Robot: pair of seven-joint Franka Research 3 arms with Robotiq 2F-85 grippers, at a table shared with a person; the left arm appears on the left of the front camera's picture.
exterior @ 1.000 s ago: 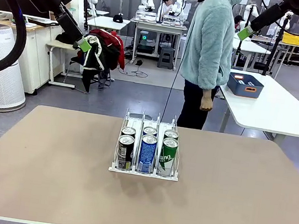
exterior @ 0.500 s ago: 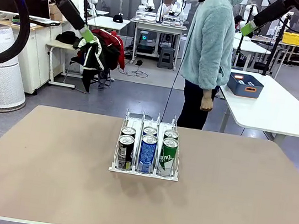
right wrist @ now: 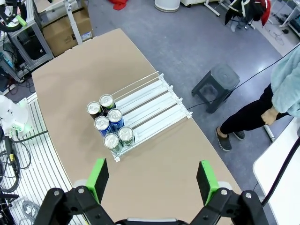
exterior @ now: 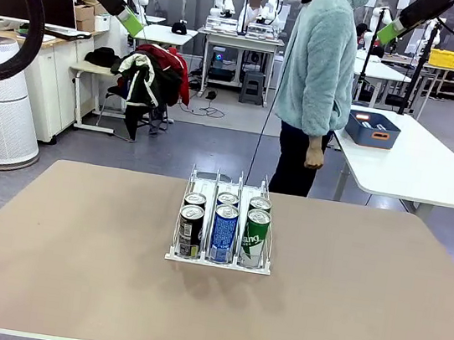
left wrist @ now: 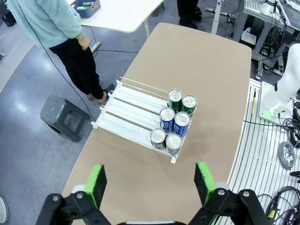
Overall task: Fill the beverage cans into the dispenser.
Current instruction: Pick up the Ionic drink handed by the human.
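The white wire dispenser [exterior: 218,179] stands at the middle of the tan table [exterior: 65,240]. Several beverage cans fill its front end in two rows: black [exterior: 190,231], blue [exterior: 224,233] and green [exterior: 255,237] at the lip. My left gripper [exterior: 134,22] hangs open high at the upper left, far above the table. Open too, my right gripper [exterior: 390,31] is high at the upper right. In the left wrist view the open gripper [left wrist: 150,182] looks down on the dispenser [left wrist: 132,109] and cans [left wrist: 174,119]. The right wrist gripper [right wrist: 152,179] sees dispenser [right wrist: 152,101] and cans [right wrist: 108,123] far below.
A person in a light fleece [exterior: 318,64] stands at the far edge, hands down. A white side table with a blue bin [exterior: 372,129] lies at the right. A grey stool [left wrist: 63,117] sits on the floor beyond the table.
Both arms have lifted higher and away from the table, grippers still open. The cans and dispenser have not moved.
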